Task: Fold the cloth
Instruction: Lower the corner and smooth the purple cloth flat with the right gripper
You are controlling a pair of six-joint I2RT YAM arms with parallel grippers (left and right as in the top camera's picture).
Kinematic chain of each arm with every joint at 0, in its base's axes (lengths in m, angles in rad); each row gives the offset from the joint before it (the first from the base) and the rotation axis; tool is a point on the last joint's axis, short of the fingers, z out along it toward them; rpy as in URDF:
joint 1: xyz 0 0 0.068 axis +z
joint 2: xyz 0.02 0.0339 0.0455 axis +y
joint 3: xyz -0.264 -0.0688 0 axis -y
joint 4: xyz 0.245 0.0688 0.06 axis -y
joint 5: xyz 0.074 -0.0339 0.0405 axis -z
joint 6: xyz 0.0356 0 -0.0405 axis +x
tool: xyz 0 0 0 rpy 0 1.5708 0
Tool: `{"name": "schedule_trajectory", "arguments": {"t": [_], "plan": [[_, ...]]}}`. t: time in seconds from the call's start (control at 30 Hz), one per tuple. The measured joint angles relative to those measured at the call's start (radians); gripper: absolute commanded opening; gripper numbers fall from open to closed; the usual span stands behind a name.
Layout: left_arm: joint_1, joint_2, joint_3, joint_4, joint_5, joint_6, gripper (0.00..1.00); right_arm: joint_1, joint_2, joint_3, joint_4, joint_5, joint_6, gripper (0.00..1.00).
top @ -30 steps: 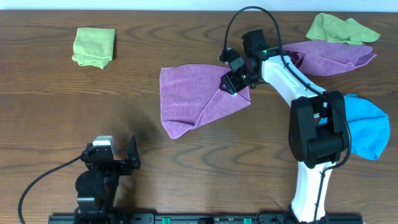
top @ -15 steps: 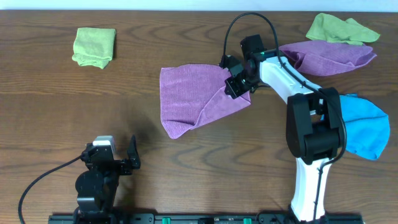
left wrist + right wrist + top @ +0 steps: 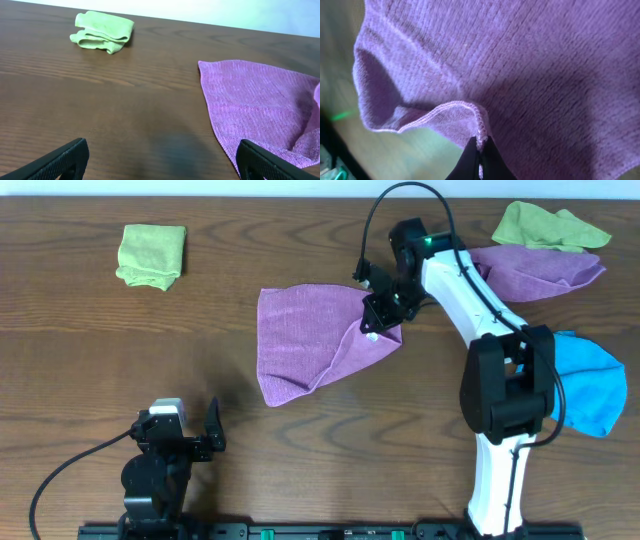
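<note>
One cloth (image 3: 300,340) corner sat pinched in right jaws, folded-over part being opened out; next move needed pull outward to front. Left jaws gaped wide.

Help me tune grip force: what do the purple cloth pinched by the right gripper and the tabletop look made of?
The cloth: probably microfibre or a similar knit, matte, with fine ribbed pile and a stitched hem seen close up. The table: wood or wood-look laminate, brown grain with a slight sheen; cannot tell which.
</note>
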Motion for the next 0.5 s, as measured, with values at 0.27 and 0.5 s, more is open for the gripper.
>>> {"name": "schedule_trajectory", "arguments": {"t": [0.27, 0.5], "plan": [[0.000, 0.000, 0.000, 0.000, 0.000, 0.000, 0.95, 0.002, 0.000, 0.001, -0.216, -0.006, 0.035, 0.01], [0.000, 0.000, 0.000, 0.000, 0.000, 0.000, 0.95, 0.050, 0.000, 0.000, -0.396, 0.037, 0.129, 0.34]]}}
